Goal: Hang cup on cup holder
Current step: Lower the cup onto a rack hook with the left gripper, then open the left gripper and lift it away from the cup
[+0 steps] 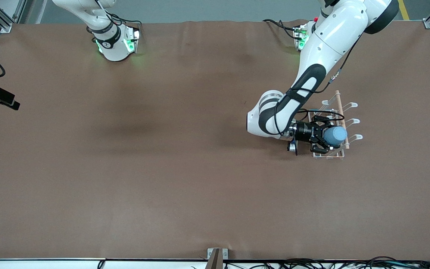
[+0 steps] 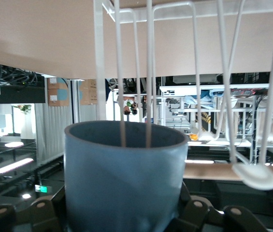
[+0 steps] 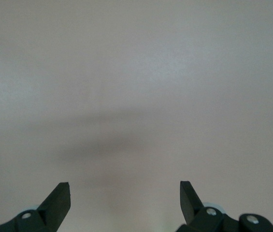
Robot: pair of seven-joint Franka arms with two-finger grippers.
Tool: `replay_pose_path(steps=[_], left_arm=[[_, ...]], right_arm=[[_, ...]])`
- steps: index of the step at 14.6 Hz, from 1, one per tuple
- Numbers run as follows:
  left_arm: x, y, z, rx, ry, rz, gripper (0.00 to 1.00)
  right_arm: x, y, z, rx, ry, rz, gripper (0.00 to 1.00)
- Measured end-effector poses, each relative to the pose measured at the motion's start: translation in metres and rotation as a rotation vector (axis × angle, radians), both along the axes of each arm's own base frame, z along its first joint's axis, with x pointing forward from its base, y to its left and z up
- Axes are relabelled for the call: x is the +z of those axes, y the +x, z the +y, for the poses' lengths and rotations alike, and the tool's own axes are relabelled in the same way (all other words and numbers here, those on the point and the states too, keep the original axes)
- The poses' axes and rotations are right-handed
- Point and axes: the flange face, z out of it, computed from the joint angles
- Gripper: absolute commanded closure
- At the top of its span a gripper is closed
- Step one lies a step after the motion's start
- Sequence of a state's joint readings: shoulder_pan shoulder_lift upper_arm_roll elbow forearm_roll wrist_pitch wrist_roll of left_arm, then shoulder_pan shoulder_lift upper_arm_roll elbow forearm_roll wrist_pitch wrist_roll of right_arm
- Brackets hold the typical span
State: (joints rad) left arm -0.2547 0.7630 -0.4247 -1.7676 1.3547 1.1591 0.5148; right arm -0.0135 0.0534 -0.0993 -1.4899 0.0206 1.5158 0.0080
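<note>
**Cup held upside down at the rack**

Brown cloth covers the whole table [image 1: 162, 168], and on it stands one rack with one cup at it.

One light-blue cup [image 1: 335, 136] is clenched in the left gripper [image 1: 325, 137], upside down above the cup holder [image 1: 340, 123], its mouth turned toward the wire prongs. From the left wrist view the cup's rim [image 2: 125, 133] faces the rack, and two thin white wires run into the darker blue mouth; whether they touch the inside cannot be told.

One cup holder stands toward the left arm's end of the table: a white wire frame with a single pale wooden rod [image 1: 340, 112] across the top. Three upturned looped prongs show along the side away from the arm; one more shows on the arm's side, and the rest are hidden under the gripper and cup.

Two arms are in view. That of the left reaches down from its base, elbow bent, wrist turned level over the rack. The right arm waits near its base; the right gripper [image 3: 125, 198] is over bare cloth with its jaws spread wide and nothing between them.
</note>
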Motion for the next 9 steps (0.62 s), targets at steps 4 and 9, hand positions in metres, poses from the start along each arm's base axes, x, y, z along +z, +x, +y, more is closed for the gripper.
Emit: replay_pose_path(steps=[4,9], left_arm=[[0.008,0.006,0.005,0.048,-0.027,-0.026,0.00],[0.043,0.018,0.002,0.123,-0.098,-0.088,0.00]], right_arm=[[0.000,0.000,-0.001,-0.002,-0.002,0.000,0.00],[0.006,0.000,-0.004,-0.006,-0.012,-0.016,0.00]])
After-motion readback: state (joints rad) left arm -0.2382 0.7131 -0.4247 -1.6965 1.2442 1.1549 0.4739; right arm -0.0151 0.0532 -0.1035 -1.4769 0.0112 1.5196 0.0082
